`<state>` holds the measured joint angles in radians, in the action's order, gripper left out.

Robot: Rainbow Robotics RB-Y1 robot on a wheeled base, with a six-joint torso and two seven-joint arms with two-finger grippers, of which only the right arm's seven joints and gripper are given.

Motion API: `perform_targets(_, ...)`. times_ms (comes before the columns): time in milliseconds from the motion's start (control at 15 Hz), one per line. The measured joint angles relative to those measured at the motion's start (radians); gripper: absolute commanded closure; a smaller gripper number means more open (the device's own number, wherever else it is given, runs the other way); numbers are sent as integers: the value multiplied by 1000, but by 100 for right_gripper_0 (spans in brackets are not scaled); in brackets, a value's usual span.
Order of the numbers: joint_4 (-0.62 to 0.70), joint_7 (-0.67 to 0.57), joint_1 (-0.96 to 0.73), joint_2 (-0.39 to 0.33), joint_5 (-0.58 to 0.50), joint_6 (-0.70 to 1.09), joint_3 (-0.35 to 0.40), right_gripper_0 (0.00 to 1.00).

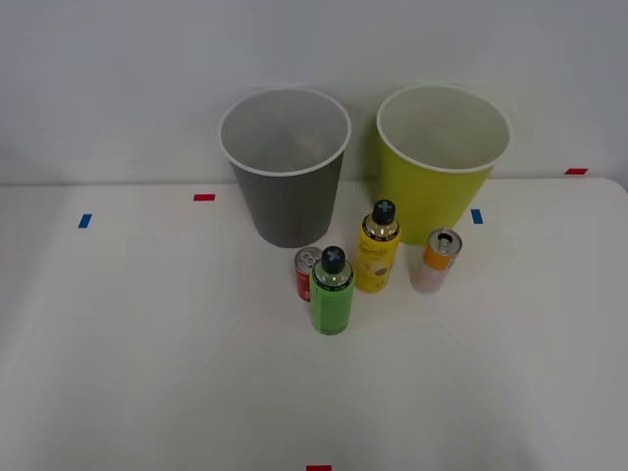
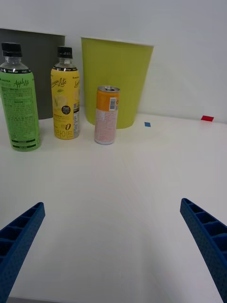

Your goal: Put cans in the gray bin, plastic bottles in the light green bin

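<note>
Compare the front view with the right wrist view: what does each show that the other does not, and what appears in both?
Front view alone: the red can, beside the green bottle, and the open tops of the gray bin and the light green bin.

Right wrist view alone: the right gripper, open, with its blue fingers at the two bottom corners, plus the bottles' printed labels.

Both: the green bottle, the yellow bottle, the orange-and-white can, both bins, the white table and blue and red tape marks.

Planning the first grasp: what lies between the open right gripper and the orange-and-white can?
Only bare white table. In the wrist view, nothing stands between the right gripper and the orange-and-white can.
</note>
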<state>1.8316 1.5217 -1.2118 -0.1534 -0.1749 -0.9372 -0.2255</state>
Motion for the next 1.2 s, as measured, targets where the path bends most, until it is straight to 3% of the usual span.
perform_targets(1200,0,0,0,0,0,0,0,0)
